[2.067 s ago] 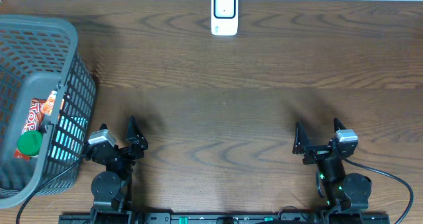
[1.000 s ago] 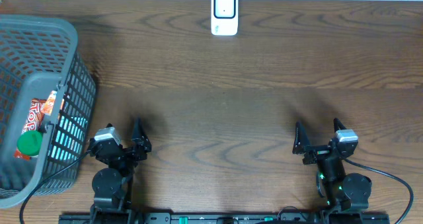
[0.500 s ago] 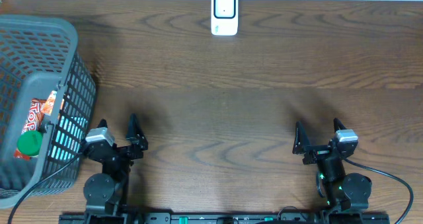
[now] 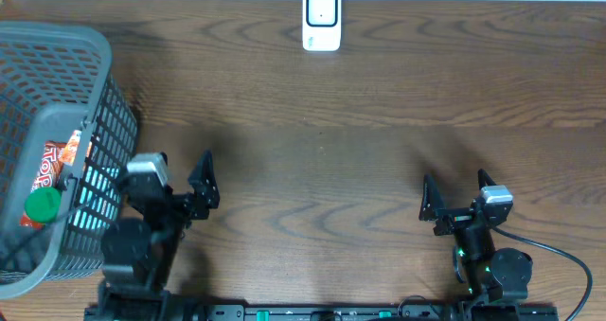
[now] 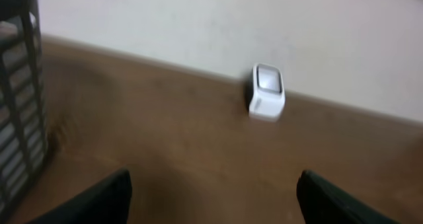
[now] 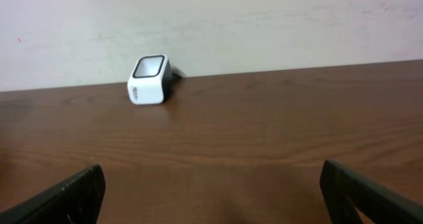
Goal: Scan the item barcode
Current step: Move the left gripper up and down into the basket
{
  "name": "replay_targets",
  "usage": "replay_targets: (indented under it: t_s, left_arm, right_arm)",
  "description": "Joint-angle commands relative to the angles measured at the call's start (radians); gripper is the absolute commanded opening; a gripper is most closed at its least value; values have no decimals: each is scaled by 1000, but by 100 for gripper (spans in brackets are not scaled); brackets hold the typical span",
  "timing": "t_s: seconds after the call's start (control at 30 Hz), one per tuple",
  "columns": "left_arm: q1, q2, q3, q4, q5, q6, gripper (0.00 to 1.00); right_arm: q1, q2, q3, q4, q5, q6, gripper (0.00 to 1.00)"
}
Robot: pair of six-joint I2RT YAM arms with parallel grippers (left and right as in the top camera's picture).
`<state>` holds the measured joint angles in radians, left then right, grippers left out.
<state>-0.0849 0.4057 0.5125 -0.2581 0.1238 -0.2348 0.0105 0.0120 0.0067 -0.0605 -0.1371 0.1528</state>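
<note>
1. The scanner (image 4: 322, 19) is a small white box with rounded corners and a dark-rimmed window on its face. It stands upright at the far edge of the tabletop (image 4: 379, 169), near the middle and close against the pale wall.
2. The snack packet (image 4: 52, 158) is red and orange with big white letters. It lies inside the grey mesh basket (image 4: 109, 141) on the left of the tabletop, close to the basket's right wall, whose rim partly hides it.
3. A round green lid (image 4: 42, 205) sits at the packet's near end in the same basket. What it caps cannot be seen.
</note>
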Motion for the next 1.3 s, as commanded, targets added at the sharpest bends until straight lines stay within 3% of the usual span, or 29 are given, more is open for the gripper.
replay_targets:
  t_s: [0.0,0.13,0.4,0.5,0.63,0.8,0.93,1.17,1.27]
  left_arm:
    - [5,125,216,-142,70,-5,80]
    - [5,248,437,-371,259,114,80]
    - [5,298,505,-413,281,116,80]
    - [5,322,593,-464,223,74,80]
    - [5,413,846,-618,36,32,80]
    - [5,616,1255,-915,-238,-24,81]
    - [55,818,1567,-1185,-537,-195,81]
    - [316,1003,1646,-1251,-520,-245,81]
    - [470,1087,1645,-1263,-449,-249,81]
  right_arm:
    - [4,-5,-1,-3,5,11,99]
    - [4,-5,-1,-3,5,11,99]
    - [4,-5,-1,-3,5,11,99]
    - [4,-5,-1,-3,5,11,99]
    - [4,-5,-1,-3,5,11,99]
    - [4,-5,-1,-3,5,11,99]
    - [4,-5,-1,-3,5,11,99]
    - [4,-5,-1,-3,5,11,99]
    - [4,-5,-1,-3,5,11,99]
